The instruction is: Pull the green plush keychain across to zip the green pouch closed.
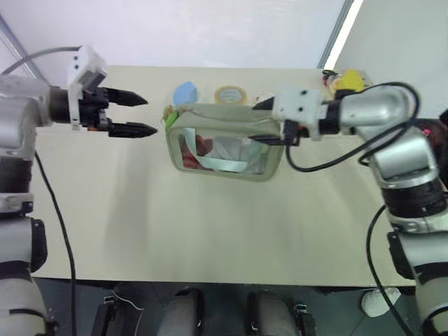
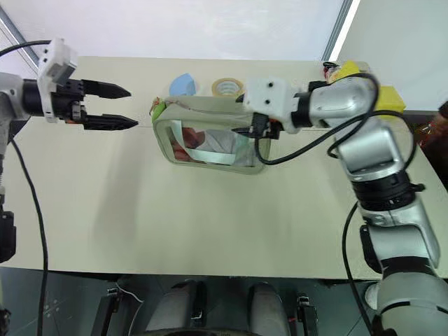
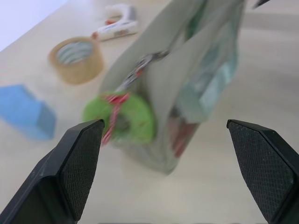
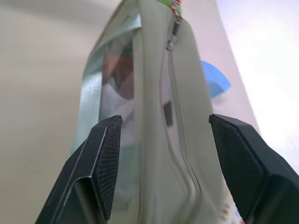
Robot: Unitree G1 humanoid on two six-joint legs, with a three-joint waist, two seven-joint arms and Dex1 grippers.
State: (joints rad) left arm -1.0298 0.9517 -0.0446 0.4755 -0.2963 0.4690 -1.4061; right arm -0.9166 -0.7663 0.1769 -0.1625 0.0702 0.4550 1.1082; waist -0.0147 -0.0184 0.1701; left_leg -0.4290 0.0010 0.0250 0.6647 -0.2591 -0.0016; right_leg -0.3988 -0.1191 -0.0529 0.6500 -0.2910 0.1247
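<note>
Left end effector (image 1: 143, 114) beside green plush keychain (image 1: 170, 117)

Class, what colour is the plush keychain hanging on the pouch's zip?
Bright lime green, with a red-and-white cord; the green plush keychain shows best in the left wrist view.

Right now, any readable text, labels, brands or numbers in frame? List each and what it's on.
None readable.
green pouch: red and white contents behind the clear window, any print too blurred to read.
tape roll: no legible marking.
white object with red marks: marks too blurred to read as text.
green plush keychain: red-and-white cord, no lettering.
blue block: plain.
</note>
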